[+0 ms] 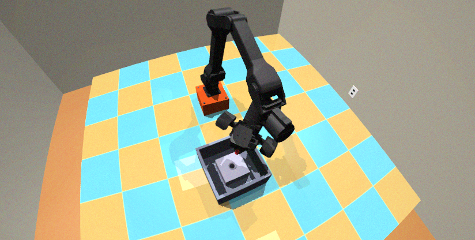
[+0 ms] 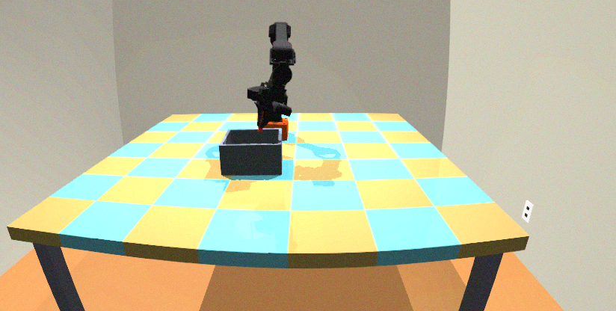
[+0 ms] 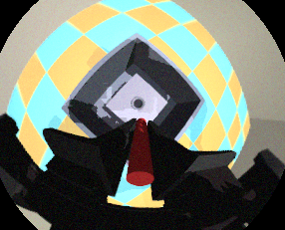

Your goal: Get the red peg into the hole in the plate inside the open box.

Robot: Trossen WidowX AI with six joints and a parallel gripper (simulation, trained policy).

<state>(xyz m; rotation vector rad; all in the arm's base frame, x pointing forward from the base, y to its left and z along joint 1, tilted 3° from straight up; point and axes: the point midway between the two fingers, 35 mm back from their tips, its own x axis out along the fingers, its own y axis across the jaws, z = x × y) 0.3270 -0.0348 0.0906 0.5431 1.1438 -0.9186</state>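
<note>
My gripper (image 3: pixel 142 122) is shut on the red peg (image 3: pixel 140 155) (image 1: pixel 237 152) and holds it lengthwise between the fingers. In the exterior view the peg's tip (image 2: pixel 260 129) shows at the height of the rim of the grey open box (image 2: pixel 250 160) (image 1: pixel 244 193) (image 3: pixel 200 102), towards its back side. The light plate (image 1: pixel 234 175) (image 3: pixel 154 98) lies at the bottom of the box. Its round hole (image 1: pixel 232 165) (image 3: pixel 138 103) is visible with nothing in it. In the top view the peg's tip shows behind the hole, near the plate's back edge.
The box walls stand around the plate, with the gripper over the back wall. The orange arm base (image 1: pixel 213 101) (image 2: pixel 282 129) stands behind the box. The checkered table (image 1: pixel 142 212) (image 2: pixel 327 226) carries both. A wall socket (image 1: pixel 353 91) (image 2: pixel 527 211) is off to the right.
</note>
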